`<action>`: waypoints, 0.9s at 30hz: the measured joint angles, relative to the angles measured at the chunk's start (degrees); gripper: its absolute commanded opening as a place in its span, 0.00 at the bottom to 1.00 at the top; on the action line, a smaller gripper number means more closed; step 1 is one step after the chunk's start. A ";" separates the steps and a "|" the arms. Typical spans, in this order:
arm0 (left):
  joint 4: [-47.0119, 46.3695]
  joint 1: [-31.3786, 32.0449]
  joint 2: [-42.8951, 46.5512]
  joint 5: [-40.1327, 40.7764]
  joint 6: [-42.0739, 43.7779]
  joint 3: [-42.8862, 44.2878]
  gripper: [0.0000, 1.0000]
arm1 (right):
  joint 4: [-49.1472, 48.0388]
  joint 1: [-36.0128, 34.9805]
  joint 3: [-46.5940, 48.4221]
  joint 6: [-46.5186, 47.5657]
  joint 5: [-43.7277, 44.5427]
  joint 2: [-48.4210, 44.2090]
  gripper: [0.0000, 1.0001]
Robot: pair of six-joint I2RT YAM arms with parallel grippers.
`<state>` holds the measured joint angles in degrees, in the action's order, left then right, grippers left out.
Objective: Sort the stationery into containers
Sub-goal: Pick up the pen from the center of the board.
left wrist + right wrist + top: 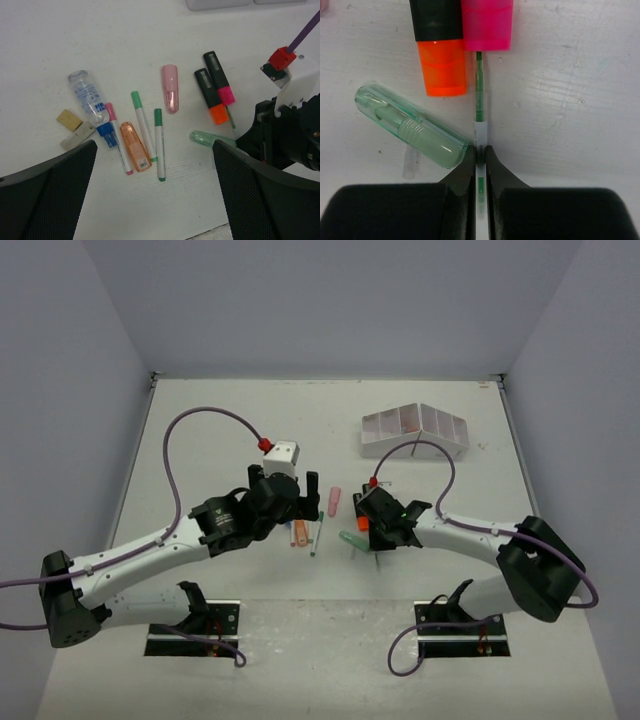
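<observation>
**Hazards.** The right gripper (480,155) clamps the green pen (479,100) on its thin white barrel, and most of the visible length projects ahead of the fingers. With a grip this narrow, the pen is judged likely to pivot or slip once lifted. It could then enter a compartment of the white organizer (415,425) at an angle or fall short of it.

The pen's far tip lies just beside the cap of the pink highlighter (487,25), with the orange highlighter (442,60) next to it on the left. A dragging lift could push either one. The translucent green case (410,127) lies against, or just beside, the left finger — whether they touch cannot be told — and may roll when the gripper moves.

The left gripper (154,145) hangs near the right arm, so a sideways departure risks contact between the arms.

**Hand state.**
- Right gripper: fingers together on the green pen, low over the table (250,420) near its middle. The organizer stands well apart, at the far right.
- Left gripper: fingers spread wide above the scattered pens — holding nothing, touching nothing visible.
</observation>
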<state>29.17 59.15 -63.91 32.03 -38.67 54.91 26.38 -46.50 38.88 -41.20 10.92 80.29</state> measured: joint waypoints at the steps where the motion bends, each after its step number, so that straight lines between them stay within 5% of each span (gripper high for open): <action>1: -0.20 0.21 -0.53 -0.73 -0.30 -0.47 1.00 | 0.16 0.00 0.02 -0.20 0.13 -0.05 0.00; 7: -1.23 6.23 -8.40 -2.21 -4.84 -1.67 0.95 | 6.73 -0.01 0.04 -1.27 2.41 -7.43 0.00; 13: -3.06 12.09 -20.02 -2.49 -9.76 -0.92 0.58 | 14.75 -0.02 3.62 -1.70 6.93 -28.85 0.00; 19: -4.14 13.52 -31.22 -2.47 -11.88 4.03 0.56 | 17.52 0.00 4.44 -2.46 10.94 -40.33 0.00; 27: -5.29 14.94 -36.44 -2.49 -13.24 6.25 0.44 | 19.58 0.00 2.38 -2.77 11.54 -40.94 0.00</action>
<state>23.88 74.08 -100.35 29.54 -51.90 61.15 45.95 -46.50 41.26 -43.96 22.46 39.35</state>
